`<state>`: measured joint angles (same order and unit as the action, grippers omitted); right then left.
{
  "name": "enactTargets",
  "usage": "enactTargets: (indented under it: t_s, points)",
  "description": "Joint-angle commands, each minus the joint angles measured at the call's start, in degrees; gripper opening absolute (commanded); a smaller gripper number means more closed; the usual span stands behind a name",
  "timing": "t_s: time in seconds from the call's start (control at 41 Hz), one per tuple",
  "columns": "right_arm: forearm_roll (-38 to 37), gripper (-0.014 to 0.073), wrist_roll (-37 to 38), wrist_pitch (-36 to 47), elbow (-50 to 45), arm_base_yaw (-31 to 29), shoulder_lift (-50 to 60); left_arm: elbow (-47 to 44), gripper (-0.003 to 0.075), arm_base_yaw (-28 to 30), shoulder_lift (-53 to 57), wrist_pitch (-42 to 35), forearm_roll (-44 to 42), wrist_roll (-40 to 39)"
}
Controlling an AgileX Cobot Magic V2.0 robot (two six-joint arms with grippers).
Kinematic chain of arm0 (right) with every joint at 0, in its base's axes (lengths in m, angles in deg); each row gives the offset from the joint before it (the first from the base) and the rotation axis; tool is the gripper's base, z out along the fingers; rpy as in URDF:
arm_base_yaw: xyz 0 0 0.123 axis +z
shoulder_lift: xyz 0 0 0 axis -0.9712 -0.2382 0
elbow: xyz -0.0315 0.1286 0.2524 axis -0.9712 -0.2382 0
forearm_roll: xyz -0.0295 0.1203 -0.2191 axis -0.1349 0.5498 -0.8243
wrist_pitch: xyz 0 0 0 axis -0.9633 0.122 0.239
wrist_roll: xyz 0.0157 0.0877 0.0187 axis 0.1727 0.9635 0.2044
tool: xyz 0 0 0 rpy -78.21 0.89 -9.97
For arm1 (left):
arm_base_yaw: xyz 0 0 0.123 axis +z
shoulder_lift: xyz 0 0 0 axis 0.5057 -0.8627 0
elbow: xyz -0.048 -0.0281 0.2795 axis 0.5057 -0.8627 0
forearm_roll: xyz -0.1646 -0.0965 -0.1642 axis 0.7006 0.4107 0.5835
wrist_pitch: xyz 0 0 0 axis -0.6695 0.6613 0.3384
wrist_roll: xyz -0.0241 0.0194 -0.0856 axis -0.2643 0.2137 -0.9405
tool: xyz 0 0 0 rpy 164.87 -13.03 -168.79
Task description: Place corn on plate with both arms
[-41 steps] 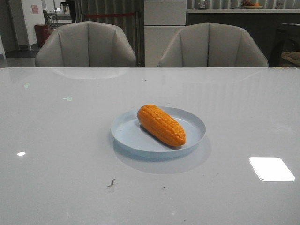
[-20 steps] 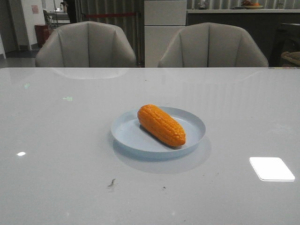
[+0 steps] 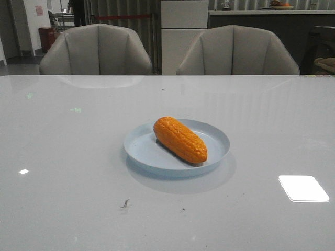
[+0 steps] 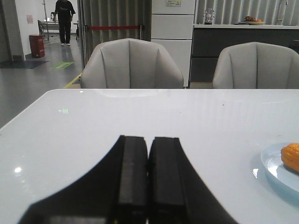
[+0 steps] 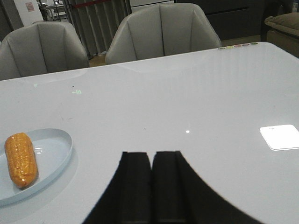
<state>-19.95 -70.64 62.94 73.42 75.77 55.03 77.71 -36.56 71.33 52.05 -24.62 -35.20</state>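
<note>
Front view: the corn point(image 3: 180, 139) lies on the plate point(image 3: 141, 149), slanting from the far left toward the near right, its near end close to the rim. The plate sits about mid-desk point(image 3: 63, 157). Neither hand shows here. Two grey chairs point(image 3: 96, 49) stand behind the far edge, and a bright patch of light point(image 3: 303, 187) reflects on the desk at the near right, well apart from the plate.

Left wrist view: the left hand point(image 4: 149, 175) has its two black fingers pressed together, holding nothing, over bare desk. The plate and one end of the corn peek in at the picture's edge, well apart from the hand. A person point(image 4: 64, 21) stands far off in the room behind.

Right wrist view: the right hand point(image 5: 151, 184) is likewise closed with fingers touching and empty. The corn lies on the plate off to the side, apart from the hand, with only clear desk between them.
</note>
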Motion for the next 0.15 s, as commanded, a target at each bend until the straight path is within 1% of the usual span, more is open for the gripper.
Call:
enactTargets:
  t_s: [0.0, 0.122]
  points:
    - [-0.45, 0.0056, 0.0, 5.28, 1.14, 0.26, 1.48, -2.18, 0.0094, -0.37, 1.16, -4.53, 0.0, -0.45]
    - [-0.45, 0.0056, 0.0, 5.28, 1.14, 0.26, 1.48, -2.18, 0.0094, -0.37, 1.16, -4.53, 0.0, -0.45]
